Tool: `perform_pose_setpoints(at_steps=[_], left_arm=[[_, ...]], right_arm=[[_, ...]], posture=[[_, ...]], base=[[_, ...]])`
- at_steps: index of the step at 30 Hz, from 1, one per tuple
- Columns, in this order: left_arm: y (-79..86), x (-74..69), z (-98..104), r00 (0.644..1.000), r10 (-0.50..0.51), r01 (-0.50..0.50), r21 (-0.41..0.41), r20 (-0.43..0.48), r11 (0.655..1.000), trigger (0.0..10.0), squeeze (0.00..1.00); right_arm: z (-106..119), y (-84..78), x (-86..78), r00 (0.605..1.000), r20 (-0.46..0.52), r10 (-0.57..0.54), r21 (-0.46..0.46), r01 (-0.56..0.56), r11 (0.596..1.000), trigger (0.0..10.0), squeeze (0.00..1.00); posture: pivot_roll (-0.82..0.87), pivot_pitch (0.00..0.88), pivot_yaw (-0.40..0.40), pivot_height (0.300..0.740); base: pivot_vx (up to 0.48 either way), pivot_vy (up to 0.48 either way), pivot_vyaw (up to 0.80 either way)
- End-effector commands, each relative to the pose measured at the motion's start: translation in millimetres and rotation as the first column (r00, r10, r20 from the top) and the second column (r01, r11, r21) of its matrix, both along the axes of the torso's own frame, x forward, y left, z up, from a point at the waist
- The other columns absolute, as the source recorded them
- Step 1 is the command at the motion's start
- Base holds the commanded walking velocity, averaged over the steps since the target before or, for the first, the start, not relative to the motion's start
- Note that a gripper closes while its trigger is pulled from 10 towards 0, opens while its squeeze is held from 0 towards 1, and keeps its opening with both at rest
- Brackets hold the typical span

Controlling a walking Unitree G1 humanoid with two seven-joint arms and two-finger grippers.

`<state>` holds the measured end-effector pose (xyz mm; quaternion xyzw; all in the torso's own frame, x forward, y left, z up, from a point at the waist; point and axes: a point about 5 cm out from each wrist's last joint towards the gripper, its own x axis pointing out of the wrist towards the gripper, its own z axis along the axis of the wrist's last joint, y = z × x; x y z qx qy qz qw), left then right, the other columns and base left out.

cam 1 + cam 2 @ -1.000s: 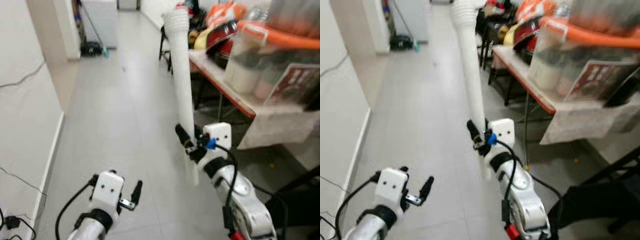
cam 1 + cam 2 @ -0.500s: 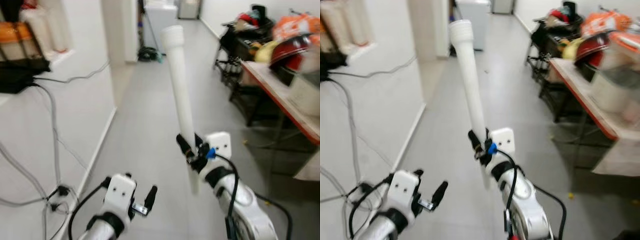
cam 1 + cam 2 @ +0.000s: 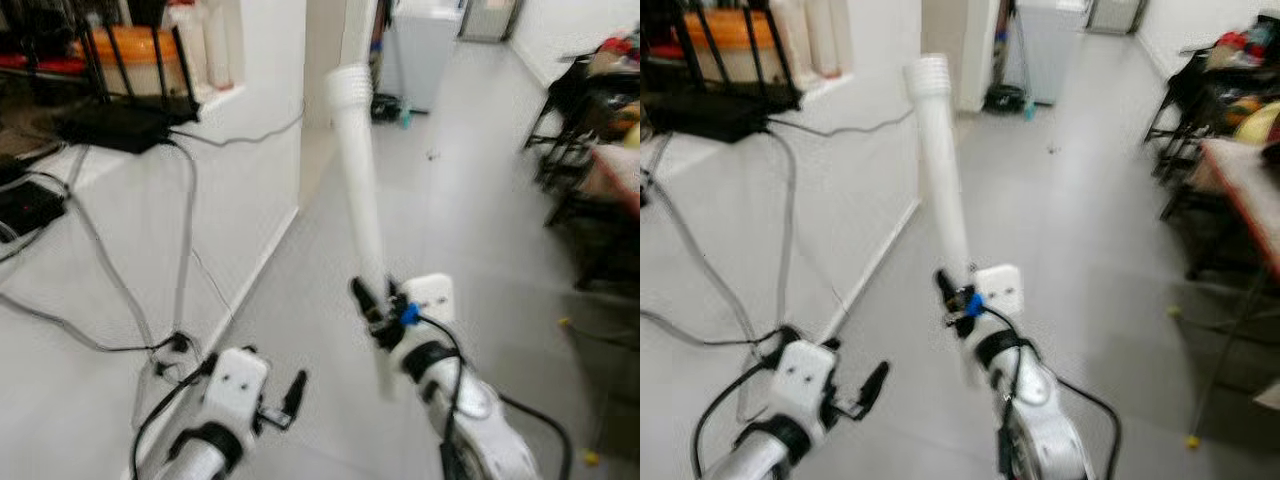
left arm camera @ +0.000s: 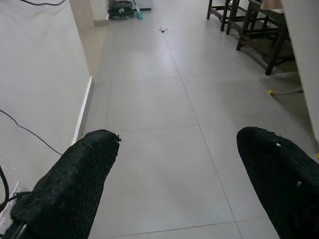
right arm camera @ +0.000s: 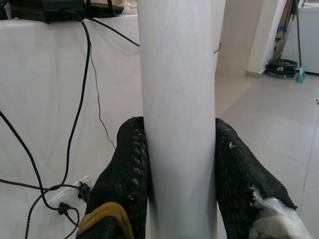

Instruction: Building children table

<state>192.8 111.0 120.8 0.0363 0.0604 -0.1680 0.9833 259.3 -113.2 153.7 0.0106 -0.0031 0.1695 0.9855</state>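
step: carrying white table leg (image 3: 358, 180) — upright over floor (image 4: 149, 99) | right hand (image 5: 177, 164) pinching leg low down | left hand (image 4: 174, 179) spread, empty | next: likely bring leg to tabletop — hold steady

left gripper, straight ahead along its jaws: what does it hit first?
Probably just the grey tiled floor. The left gripper has its jaws open with nothing between them, pointing down the corridor; dark chair legs sit well off to one side.

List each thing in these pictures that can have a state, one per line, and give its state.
Long white plastic table leg with a ribbed top: held near-upright, off the floor.
Right gripper: shut on the table leg.
Left gripper: open, holding nothing, above the grey tiled floor.
Black cables: hanging down the white wall.
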Motion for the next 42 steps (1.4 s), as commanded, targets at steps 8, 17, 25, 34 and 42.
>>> perform_pose_setpoints(at_steps=[8,17,25,34,42], left_arm=[[-0.6,-0.2,-2.1,1.0,0.007,-0.007,-0.008,-0.024,1.0,10.0,0.0],[-0.6,0.5,-1.5,1.0,0.007,-0.007,-0.012,-0.027,1.0,10.0,0.0],[-0.4,1.1,-1.5,0.999,0.005,-0.005,-0.01,-0.031,1.0,10.0,0.0],[-0.4,1.0,-2.3,0.999,0.002,-0.002,-0.007,-0.033,1.0,10.0,0.0],[0.1,1.4,-2.2,0.999,0.001,-0.001,-0.003,-0.033,1.0,10.0,0.0]], right_arm=[[6.3,-1.9,1.1,1.0,0.026,0.004,0.017,-0.005,1.0,10.0,0.0],[6.9,-2.5,2.2,1.0,0.021,-0.007,0.021,0.006,1.0,10.0,0.0],[7.2,-2.3,2.9,1.0,0.018,-0.011,0.022,0.011,1.0,10.0,0.0],[6.7,-2.3,2.5,1.0,0.021,-0.015,0.019,0.015,1.0,10.0,0.0],[7.3,-2.7,2.2,1.0,0.023,-0.022,0.02,0.022,1.0,10.0,0.0]], posture=[[0.1,0.051,-0.118,0.74],[0.1,0.058,-0.118,0.74],[0.1,0.058,-0.117,0.74],[0.1,0.059,-0.115,0.74],[0.1,0.059,-0.112,0.74]], base=[[-0.065,0.0,0.0],[-0.283,0.0,0.0],[-0.314,0.0,0.0],[-0.319,0.0,0.0],[-0.325,0.0,0.0]])
